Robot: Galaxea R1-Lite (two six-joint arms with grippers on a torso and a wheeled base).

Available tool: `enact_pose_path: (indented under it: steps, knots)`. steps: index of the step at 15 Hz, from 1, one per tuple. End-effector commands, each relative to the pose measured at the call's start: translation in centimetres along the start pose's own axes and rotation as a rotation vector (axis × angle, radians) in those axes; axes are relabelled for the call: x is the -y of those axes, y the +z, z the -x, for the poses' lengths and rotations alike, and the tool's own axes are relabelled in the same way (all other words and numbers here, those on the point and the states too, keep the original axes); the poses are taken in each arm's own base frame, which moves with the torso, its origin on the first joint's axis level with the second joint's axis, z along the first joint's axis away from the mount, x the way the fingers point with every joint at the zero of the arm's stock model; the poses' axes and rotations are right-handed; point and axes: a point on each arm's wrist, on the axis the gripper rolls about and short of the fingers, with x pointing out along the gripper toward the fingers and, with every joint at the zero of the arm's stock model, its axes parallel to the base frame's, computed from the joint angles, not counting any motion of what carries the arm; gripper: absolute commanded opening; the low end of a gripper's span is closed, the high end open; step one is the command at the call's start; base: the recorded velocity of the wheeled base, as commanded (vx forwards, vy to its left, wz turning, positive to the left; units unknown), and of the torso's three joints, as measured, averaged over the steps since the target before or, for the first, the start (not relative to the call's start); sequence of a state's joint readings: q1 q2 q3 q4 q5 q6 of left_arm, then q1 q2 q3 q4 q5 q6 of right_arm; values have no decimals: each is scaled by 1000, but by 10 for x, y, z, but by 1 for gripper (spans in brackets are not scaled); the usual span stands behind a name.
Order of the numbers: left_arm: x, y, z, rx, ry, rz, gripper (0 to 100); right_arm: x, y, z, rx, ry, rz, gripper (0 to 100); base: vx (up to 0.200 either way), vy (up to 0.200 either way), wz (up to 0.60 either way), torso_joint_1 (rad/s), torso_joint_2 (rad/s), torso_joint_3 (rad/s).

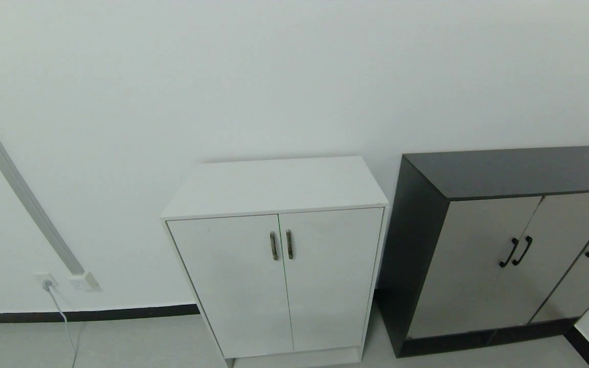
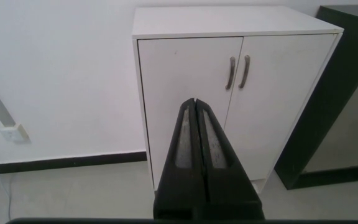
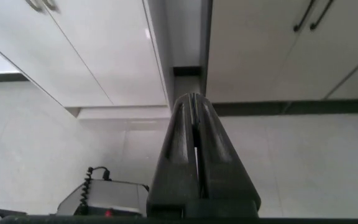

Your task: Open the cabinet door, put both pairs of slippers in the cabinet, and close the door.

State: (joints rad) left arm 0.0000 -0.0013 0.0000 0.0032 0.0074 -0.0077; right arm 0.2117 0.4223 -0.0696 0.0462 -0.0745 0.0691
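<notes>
Cabinet [image 1: 233, 286]: its upright handles [image 1: 274, 246] are facing the left gripper [image 2: 194, 107], fingers closed and empty, while the right gripper [image 3: 194, 99], also closed, is aiming low beside it.

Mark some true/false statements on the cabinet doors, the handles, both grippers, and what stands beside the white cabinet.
1. Both doors of the white cabinet are shut. True.
2. The left gripper is open. False: its fingers are pressed together, with nothing between them.
3. The black cabinet stands to the robot's right of the white cabinet. True.
4. The right gripper holds a slipper. False: it is shut and empty, pointing at the floor in front of the two cabinets.
5. The white cabinet's handles sit at the outer edges of its doors. False: they stand upright side by side at the middle seam.
</notes>
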Motion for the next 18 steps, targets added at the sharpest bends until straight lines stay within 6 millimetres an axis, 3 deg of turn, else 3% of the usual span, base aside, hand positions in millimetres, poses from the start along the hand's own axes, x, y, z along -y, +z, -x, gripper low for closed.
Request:
enact_pose_path:
  steps: [1,7,10,18]
  knots:
    - [0,0,0,-1,0,0,0,0,-10,-1,-4,27,12,0,0,0,0,0,0,0]
    - [0,0,0,-1,0,2,0,1,-17,3,79,17,64,0,0,0,0,0,0,0]
    - [0,0,0,-1,0,2,0,1,-18,4,97,-143,8,0,0,0,0,0,0,0]
    - [0,0,0,-1,2,2,0,-1,-30,24,397,-188,-5,0,0,0,0,0,0,0]
